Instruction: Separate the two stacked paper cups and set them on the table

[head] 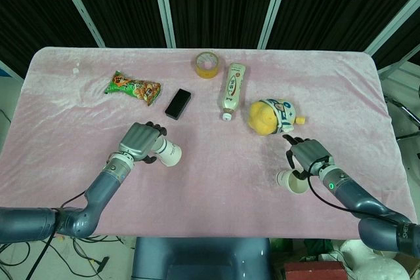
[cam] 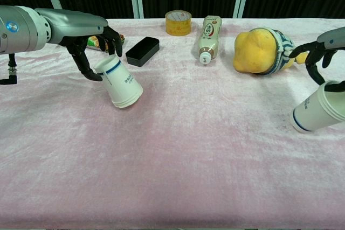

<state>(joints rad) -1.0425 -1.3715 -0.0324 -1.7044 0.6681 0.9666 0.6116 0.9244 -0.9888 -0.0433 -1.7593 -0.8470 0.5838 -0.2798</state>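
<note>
Pink, velvety cloth (head: 216,181) covered the whole table, wrinkled in places, and behind its far edge hung black curtain panels (head: 216,4) split by pale metal posts.

Near the front edge on the right side, the right hand (head: 306,156) had its fingers curled over the rim of a white paper cup with a dark blue band (cam: 319,113), which leaned tilted with its mouth up and toward the right. The chest view showed fingers spread above it; whether they truly gripped it I cannot tell.

Toward the left, the left hand (head: 138,141) closed around the base of a second white paper cup with a blue band (cam: 119,82), holding it tilted, its open mouth angled down toward the cloth and to the right.

Further back, a yellow plush toy in a striped white-and-blue top (head: 270,116) lay on the right half. A black rectangular box (head: 178,103) lay left of centre, with a green snack packet (head: 133,87) beyond it toward the left edge. A cream plastic bottle (head: 231,90) lay on its side near the middle, and a roll of yellow tape (head: 207,65) sat just beside it by the far edge.
</note>
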